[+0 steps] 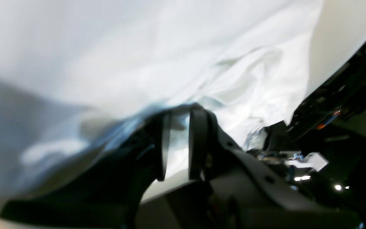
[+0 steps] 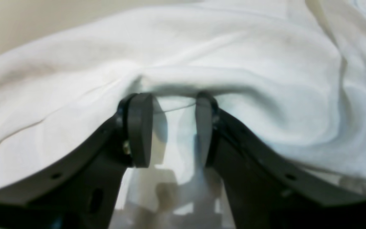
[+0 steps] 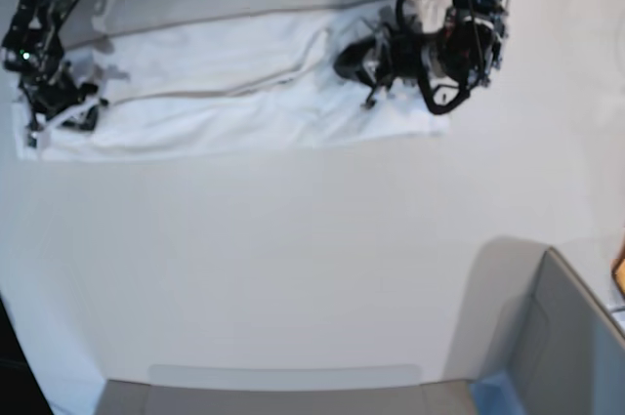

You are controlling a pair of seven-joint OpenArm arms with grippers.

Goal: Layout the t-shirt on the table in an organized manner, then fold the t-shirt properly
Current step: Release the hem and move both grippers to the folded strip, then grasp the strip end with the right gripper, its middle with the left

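Observation:
The t-shirt [image 3: 215, 83] lies as a long white band across the far part of the table [image 3: 293, 269], plain side up, no print showing. My left gripper [image 3: 363, 71] is above its right end. In the left wrist view a bunch of the t-shirt [image 1: 138, 63] sits pinched between the tips of the left gripper [image 1: 181, 116]. My right gripper [image 3: 68, 112] is at the shirt's left end. In the right wrist view the right gripper [image 2: 173, 101] is part open, its fingers [image 2: 140, 127] holding a bunch of the t-shirt [image 2: 202, 47].
A grey box [image 3: 576, 337] stands at the near right corner, with something orange [image 3: 620, 273] at the frame's right edge. The table's curved edge [image 1: 338, 31] runs close behind the left gripper, with dark floor beyond it.

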